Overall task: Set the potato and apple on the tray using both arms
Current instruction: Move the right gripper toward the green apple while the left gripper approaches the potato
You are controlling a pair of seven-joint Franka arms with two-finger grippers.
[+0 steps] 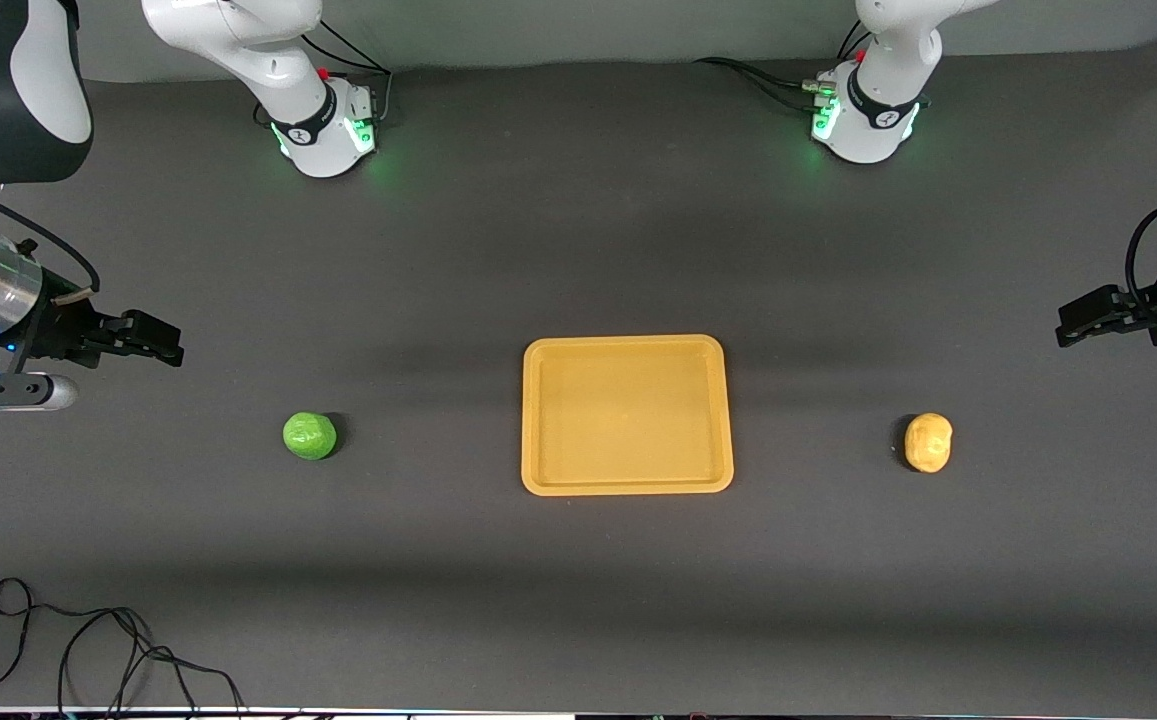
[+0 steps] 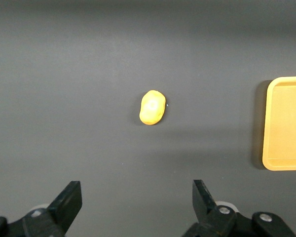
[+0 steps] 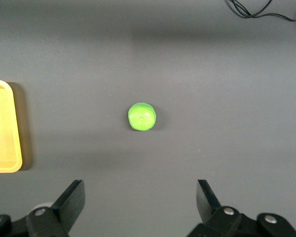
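Plainly, no brand mark or legible writing shows on anything on the table, a flat matte dark grey surface. At its middle lies the tray, a yellow-orange plastic rectangle with rounded corners and a low raised rim; nothing is in it. Toward the right arm's end sits the apple, bright green, roundish, slightly bumpy and glossy, well apart from the tray. Toward the left arm's end rests the potato, a tan-yellow lumpy oval, likewise well apart from the tray. Over the apple's end of the table hangs the right gripper, black fingers spread wide, holding nothing. Over the potato's end hangs the left gripper, also spread wide and empty. A thin black cable loops near the front camera's edge.
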